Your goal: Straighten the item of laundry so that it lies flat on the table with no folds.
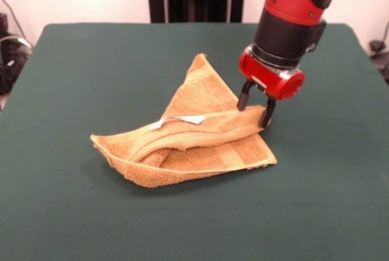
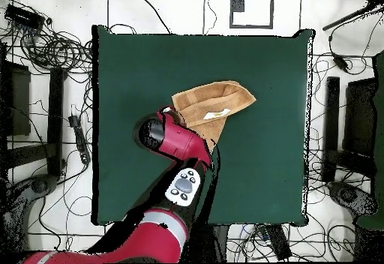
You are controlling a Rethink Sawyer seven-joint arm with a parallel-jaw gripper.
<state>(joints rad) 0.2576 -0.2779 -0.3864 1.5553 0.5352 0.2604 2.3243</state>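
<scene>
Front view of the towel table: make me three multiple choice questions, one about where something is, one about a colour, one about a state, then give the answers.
1. Where is the gripper?
A. at the towel's edge
B. far off at a table corner
C. out of sight

2. The table top is:
A. white
B. dark green
C. red

3. The towel lies:
A. spread flat
B. rolled into a tube
C. folded over itself

Answers: 1 A, both fingers straddle the raised fold; 2 B, green felt surrounds the towel; 3 C, layers overlap beneath the white tag.

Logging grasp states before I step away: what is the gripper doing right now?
Gripper: open, its two fingers straddling the folded edge of the towel at the table, not closed on it.
</scene>
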